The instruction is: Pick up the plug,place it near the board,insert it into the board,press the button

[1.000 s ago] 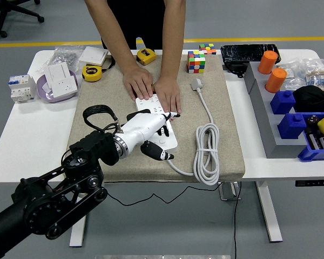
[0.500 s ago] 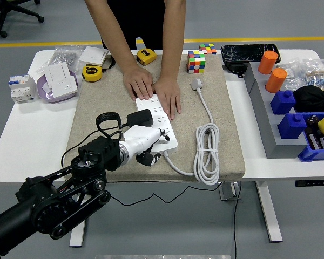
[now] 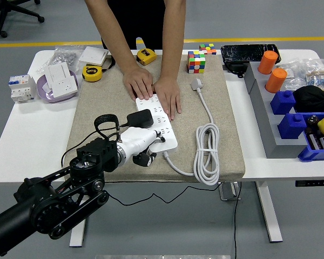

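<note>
A white power strip [image 3: 165,127] lies on the beige mat [image 3: 102,100]. A black plug [image 3: 139,118] sits on the strip's near left part, its black cable looping back over my left wrist. My left hand [image 3: 153,141] is white with curled fingers; it rests at the strip's near end, just below the plug and not gripping it. A person at the far side presses both hands [image 3: 167,95] flat on the strip's far end. The strip's white cord [image 3: 207,154] lies coiled to the right, with its own plug [image 3: 197,83] further back.
A Rubik's cube [image 3: 196,61] stands near the mat's far edge, with tape measures [image 3: 92,73] and wall sockets [image 3: 59,80] at the back left. To the right are a grey tray [image 3: 262,116], blue bins [image 3: 291,124] and orange cylinders [image 3: 268,62].
My left hand drew back toward me from over the strip. The black plug now shows on the strip. The person's hands stayed put.
</note>
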Controlling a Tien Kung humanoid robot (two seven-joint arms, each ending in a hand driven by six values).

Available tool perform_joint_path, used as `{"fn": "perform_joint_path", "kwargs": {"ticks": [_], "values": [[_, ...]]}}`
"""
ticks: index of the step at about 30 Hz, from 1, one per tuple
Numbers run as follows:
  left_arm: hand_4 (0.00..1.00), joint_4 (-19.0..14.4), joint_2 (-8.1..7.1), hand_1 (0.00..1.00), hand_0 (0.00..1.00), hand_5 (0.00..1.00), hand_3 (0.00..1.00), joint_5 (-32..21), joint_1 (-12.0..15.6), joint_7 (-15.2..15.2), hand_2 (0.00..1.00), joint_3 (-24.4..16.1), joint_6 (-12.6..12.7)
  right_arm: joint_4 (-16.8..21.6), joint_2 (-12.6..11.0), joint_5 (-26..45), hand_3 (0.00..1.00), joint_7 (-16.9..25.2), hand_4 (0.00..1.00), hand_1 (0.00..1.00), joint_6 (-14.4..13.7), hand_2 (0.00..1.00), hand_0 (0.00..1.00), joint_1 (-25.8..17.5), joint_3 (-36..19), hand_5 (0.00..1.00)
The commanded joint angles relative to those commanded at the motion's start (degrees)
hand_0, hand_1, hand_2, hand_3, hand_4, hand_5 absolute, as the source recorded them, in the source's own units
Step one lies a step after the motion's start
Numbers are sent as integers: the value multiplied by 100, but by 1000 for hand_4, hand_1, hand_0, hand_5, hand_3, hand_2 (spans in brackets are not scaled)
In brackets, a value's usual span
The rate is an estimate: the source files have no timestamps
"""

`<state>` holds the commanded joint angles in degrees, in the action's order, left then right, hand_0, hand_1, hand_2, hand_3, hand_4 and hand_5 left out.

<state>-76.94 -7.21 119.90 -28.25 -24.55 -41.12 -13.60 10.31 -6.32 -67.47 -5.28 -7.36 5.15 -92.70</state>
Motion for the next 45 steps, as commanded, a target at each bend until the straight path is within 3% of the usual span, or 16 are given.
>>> {"fn": "perform_joint_path", "kwargs": {"ticks": [22, 34, 41, 42, 45], "values": [[501, 32, -33, 34, 92, 17, 721, 53, -87, -124, 155, 44, -210, 0, 6, 33, 827, 3, 998, 770, -2, 769, 767, 28, 27, 998], [498, -64, -38, 34, 93, 14, 712, 131, -125, -110, 155, -38, -197, 0, 1, 32, 827, 1, 998, 770, -11, 769, 767, 38, 14, 998], [494, -492, -4, 35, 93, 4, 695, 186, -125, -59, 155, -492, -323, 0, 11, 15, 827, -5, 998, 770, -18, 768, 767, 36, -12, 998], [541, -543, 14, 56, 103, 2, 643, 118, -134, -21, 175, -573, -326, 0, 13, 20, 827, -5, 998, 770, -16, 768, 767, 34, -5, 998], [541, -597, 114, 56, 103, 2, 643, -192, -177, 238, 175, -874, -143, 0, 18, 33, 827, -2, 998, 770, -14, 768, 767, 34, 11, 998]]}}
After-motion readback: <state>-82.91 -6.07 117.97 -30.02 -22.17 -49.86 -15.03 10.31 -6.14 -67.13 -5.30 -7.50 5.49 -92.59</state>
